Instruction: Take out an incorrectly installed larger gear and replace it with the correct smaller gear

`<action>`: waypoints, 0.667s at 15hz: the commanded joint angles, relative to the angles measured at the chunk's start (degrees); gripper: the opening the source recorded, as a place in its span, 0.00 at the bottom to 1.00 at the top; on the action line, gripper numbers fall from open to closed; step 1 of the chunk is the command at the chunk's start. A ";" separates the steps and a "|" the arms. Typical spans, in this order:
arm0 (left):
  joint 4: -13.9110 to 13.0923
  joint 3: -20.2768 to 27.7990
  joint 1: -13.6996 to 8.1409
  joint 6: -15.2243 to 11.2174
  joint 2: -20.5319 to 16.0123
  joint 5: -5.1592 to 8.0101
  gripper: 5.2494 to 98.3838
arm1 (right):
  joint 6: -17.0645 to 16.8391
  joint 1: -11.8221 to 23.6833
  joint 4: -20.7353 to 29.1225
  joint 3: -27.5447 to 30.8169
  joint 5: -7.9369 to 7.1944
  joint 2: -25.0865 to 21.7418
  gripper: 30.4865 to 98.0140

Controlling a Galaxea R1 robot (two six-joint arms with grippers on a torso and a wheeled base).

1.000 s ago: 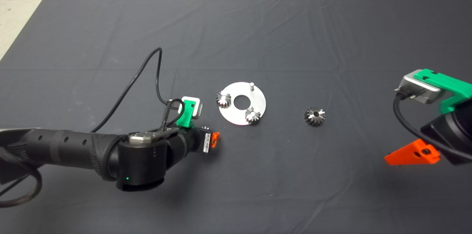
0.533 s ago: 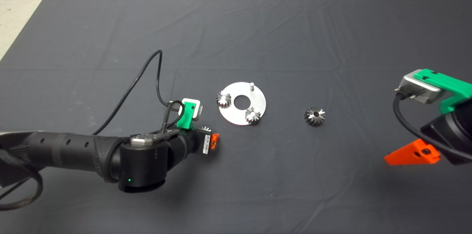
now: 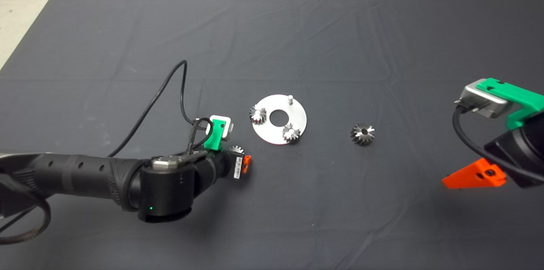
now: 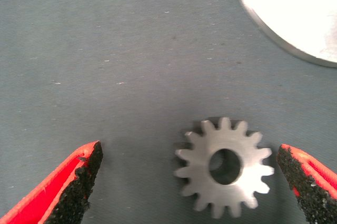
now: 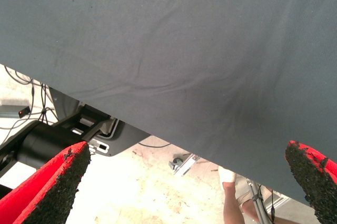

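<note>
- Covering your table, a creased dark mat (image 3: 297,27) meets pale floor (image 3: 25,2) along its far edge.
- Your left gripper (image 4: 192,182) — fingers apart — straddles the smaller gear (image 4: 224,166), flat on the mat.
- The larger gear (image 3: 362,134) lies right of the metal disc (image 3: 278,119).
- Your right gripper (image 5: 189,182) waits spread, over the mat edge — a person's leg (image 5: 231,203) shows beyond.

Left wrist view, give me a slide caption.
Open left gripper straddles the smaller gear lying flat on the mat, beside the round plate.

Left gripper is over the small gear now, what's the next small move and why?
Probably lower, shift to centre, then close: the open left gripper brackets the small silvery flat-faced gear, lying flat on the dark mat, nearer one red finger. The round steel plate's pin stands bare.
</note>
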 commanded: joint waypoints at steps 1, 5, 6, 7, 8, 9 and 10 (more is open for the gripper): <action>1.07 -0.10 0.06 0.03 0.90 3.40 0.85 | 0.44 1.27 1.86 0.04 0.11 -0.26 1.00; 1.16 -0.18 0.06 0.12 0.84 3.40 0.80 | 0.36 1.27 1.86 -0.22 0.11 -0.18 1.00; 1.16 -0.10 0.15 0.12 0.84 3.40 0.80 | 0.44 1.27 1.86 -0.22 0.11 -0.18 1.00; 1.16 -0.10 0.32 0.12 0.84 3.40 0.76 | 0.38 1.36 1.86 -0.22 0.11 -0.18 1.00; 1.33 0.08 0.59 0.12 0.75 3.40 0.75 | 0.40 1.44 1.86 -0.22 0.11 -0.18 1.00; 2.05 0.16 0.85 0.12 0.66 3.40 0.75 | 0.44 1.53 1.86 -0.22 0.11 -0.18 1.00; 2.48 0.08 0.95 0.12 0.75 3.48 0.74 | 0.44 1.53 1.86 -0.22 0.11 -0.18 1.00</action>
